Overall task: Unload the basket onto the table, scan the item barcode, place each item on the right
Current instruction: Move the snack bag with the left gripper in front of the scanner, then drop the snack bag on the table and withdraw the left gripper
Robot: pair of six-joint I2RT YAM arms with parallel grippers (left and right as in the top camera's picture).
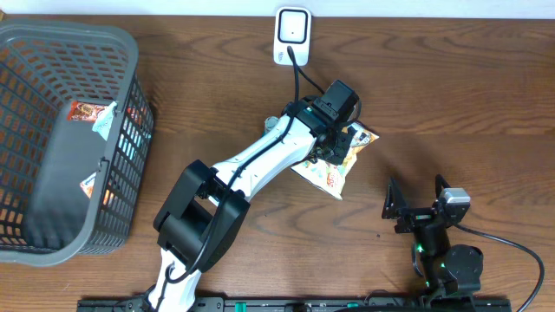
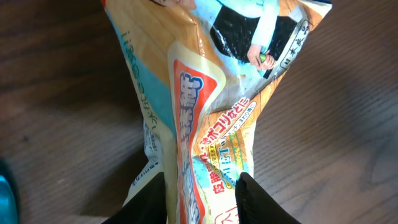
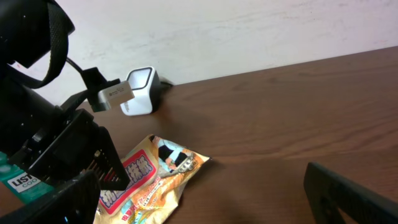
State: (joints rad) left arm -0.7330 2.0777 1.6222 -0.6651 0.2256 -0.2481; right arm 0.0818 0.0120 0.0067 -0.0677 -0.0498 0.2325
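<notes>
arms: 2; left arm white and black, stretched across the table centre; right arm black, low at the near right edge
left gripper (image 2: 202, 186): 1; two black fingers (image 2: 149, 202) partly apart, the packet's bunched lower end sits between them; cannot tell if it is pinched or loose
right gripper (image 1: 416, 201): 1; jaws spread wide, nothing between them, well apart from the packet
glossy orange, cream and pale-blue plastic packet with Japanese print (image 1: 334, 180): 1; lies on the table at centre right, under the left gripper, creased along its middle; no barcode visible in any view
packet position vs scanner: near side of the scanner, apart from it, not touching
white boxy barcode scanner (image 1: 293, 35): 1; stands at the far edge of the table against the wall; window faces the near side
black cable (image 1: 297, 74): 1; runs along the left arm
grey plastic lattice basket (image 1: 61, 33): 1; far left, cut off by the frame edge
basket contents: at least 2 small colourful packets (image 1: 87, 111) showing; full count unclear through the lattice
brown wood-grain table (image 1: 477, 87): 1; carries everything
</notes>
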